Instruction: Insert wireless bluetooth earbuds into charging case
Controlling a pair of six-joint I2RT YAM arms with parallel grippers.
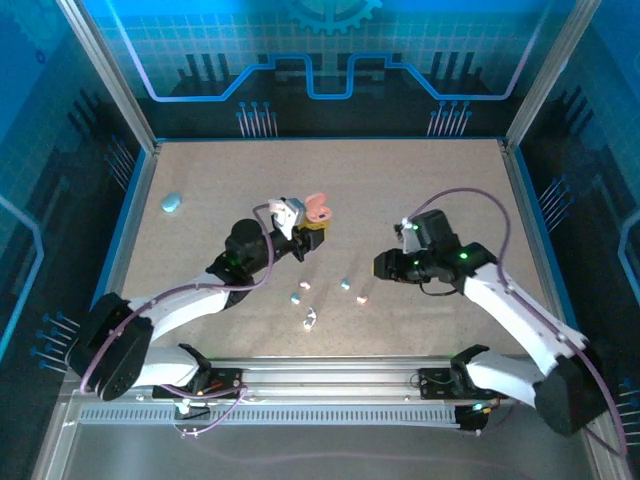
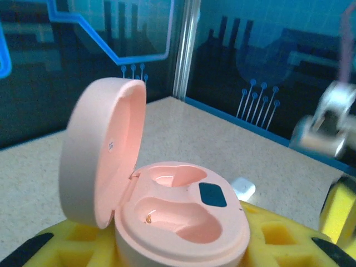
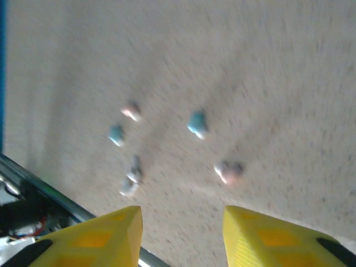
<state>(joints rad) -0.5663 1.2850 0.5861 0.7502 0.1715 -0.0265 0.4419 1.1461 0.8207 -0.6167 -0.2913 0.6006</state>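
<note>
The pink charging case [image 2: 183, 222] stands open with its lid [image 2: 100, 150] upright and both wells empty. My left gripper [image 1: 314, 232] is shut on it, yellow fingers [image 2: 278, 239] at either side of its base, lifted above the table's middle. Several earbuds lie loose on the table: a pink one [image 3: 228, 171], a light blue one [image 3: 196, 123], another pink [image 3: 131, 110], another blue [image 3: 116, 134] and a silvery pair [image 3: 132, 178]. My right gripper [image 3: 181, 214] hovers over them, open, nothing between its fingers [image 3: 256, 233]. From above, the right gripper [image 1: 385, 265] is right of the earbuds [image 1: 344, 284].
A light blue closed case [image 1: 172, 203] rests at the far left of the table. A small white rounded object [image 2: 243, 188] lies on the table just beyond the pink case. The metal rail [image 1: 330, 375] runs along the near edge, close to the silvery earbuds.
</note>
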